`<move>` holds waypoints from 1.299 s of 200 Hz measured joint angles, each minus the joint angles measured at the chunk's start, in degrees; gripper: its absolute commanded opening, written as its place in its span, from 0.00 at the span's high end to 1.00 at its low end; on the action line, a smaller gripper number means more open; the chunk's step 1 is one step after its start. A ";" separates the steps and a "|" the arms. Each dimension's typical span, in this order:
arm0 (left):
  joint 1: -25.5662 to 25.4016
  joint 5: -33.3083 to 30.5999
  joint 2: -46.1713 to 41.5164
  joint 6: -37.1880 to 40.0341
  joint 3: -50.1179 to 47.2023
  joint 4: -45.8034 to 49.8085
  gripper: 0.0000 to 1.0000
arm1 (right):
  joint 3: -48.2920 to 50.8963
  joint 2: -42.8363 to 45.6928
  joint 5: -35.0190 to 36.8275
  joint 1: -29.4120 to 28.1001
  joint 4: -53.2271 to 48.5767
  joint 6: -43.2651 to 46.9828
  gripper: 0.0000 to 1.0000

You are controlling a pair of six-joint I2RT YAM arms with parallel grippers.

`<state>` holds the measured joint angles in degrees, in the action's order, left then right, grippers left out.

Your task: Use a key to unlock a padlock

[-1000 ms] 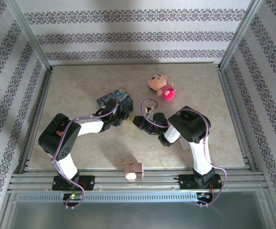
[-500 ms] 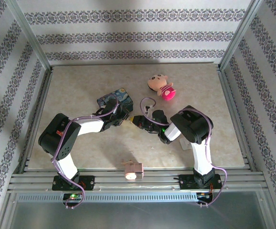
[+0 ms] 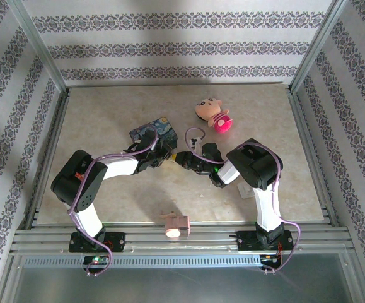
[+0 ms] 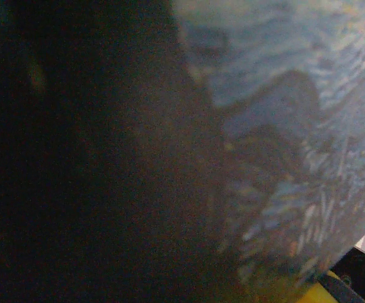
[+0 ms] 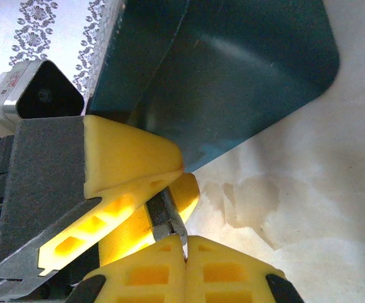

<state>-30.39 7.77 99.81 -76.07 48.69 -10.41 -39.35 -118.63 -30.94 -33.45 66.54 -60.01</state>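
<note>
The right gripper [image 3: 183,159], seen from above, meets the left gripper [image 3: 164,155] tip to tip, just in front of the blue painted rectangular tin [image 3: 152,129].

Left wrist view: the tin lies close and blurred. The left fingers are pinching the padlock.

Right wrist view: the right yellow fingers [image 5: 232,278] press together on a slim silvery metal key [image 5: 168,221]. It appears to enter the tiny dark padlock, which is hidden between the left fingers [image 5: 132,167].

Caution: slight misalignment could jam or bend the key. A loose hold could let the padlock twist away.
</note>
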 measured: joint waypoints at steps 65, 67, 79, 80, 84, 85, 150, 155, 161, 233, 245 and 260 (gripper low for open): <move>0.00 -0.07 0.00 -0.02 -0.02 -0.02 0.83 | -0.35 0.00 -0.24 0.15 -0.57 -0.24 1.00; 0.00 -0.09 0.00 -0.02 -0.02 -0.04 0.81 | -0.35 0.00 -0.24 0.15 -0.57 -0.24 1.00; 0.00 -0.09 0.00 -0.07 -0.39 -0.85 0.71 | -0.35 0.00 -0.22 0.24 -0.55 -0.37 1.00; -0.02 -0.11 0.00 -0.07 -0.42 -0.90 0.70 | -0.35 0.00 -0.22 0.24 -0.55 -0.39 1.00; -0.02 -0.13 0.00 -0.07 -0.52 -1.22 0.69 | -0.35 0.00 -0.20 0.26 -0.52 -0.50 1.00; -0.02 -0.13 0.00 -0.07 -0.59 -1.31 0.69 | -0.35 0.00 -0.20 0.24 -0.52 -0.52 1.00; -2.19 1.62 -0.17 0.31 -1.92 -5.05 0.32 | 1.11 0.63 3.04 0.20 2.49 -3.17 1.00; -2.19 1.60 -0.17 0.37 -2.05 -5.29 0.28 | 1.16 0.63 3.45 0.20 2.69 -3.28 1.00; -2.19 1.60 -0.22 0.50 -2.23 -5.57 0.23 | 1.16 0.63 3.67 0.20 2.84 -3.54 1.00; -3.91 2.91 -5.01 2.84 -5.25 -7.30 0.01 | 1.09 0.42 5.16 -1.16 4.15 -5.22 1.00; -4.70 3.08 -6.49 4.15 -6.10 -7.74 0.01 | 1.01 0.39 5.22 -1.51 4.15 -5.49 1.00; -5.62 3.41 -8.20 5.90 -7.19 -7.91 0.01 | 0.63 0.37 5.46 -1.57 4.22 -5.86 1.00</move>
<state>-36.01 11.18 91.61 -70.17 41.50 -18.33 -38.72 -118.26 -25.47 -35.03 70.76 -65.87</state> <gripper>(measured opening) 0.993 0.042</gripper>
